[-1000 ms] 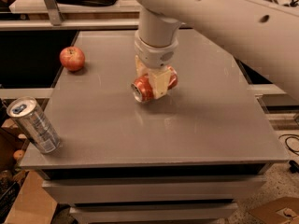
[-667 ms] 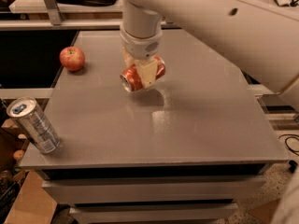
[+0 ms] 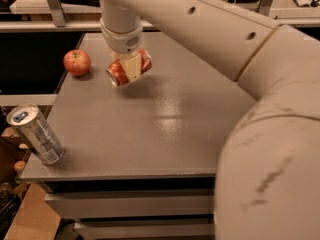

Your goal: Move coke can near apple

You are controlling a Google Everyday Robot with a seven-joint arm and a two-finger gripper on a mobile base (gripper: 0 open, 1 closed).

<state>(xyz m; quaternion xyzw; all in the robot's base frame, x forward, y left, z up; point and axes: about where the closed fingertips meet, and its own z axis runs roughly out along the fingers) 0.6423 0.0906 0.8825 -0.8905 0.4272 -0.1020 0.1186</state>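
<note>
The coke can [image 3: 120,73], red-orange with a silver end, lies sideways in my gripper [image 3: 131,66], which is shut on it and holds it a little above the grey table [image 3: 165,129]. The apple [image 3: 77,62], red with yellowish patches, sits on the table near its far left edge, just left of the can with a small gap between them. My arm comes down from the upper right and fills the right side of the view.
A taller silver-and-blue can [image 3: 34,133] stands at the table's near left corner. Cardboard boxes [image 3: 10,159] sit on the floor to the left. A shelf rail [image 3: 50,26] runs behind the table.
My gripper has carried the coke can left and toward the far side of the table, closer to the apple. The apple and the silver can have not moved.
</note>
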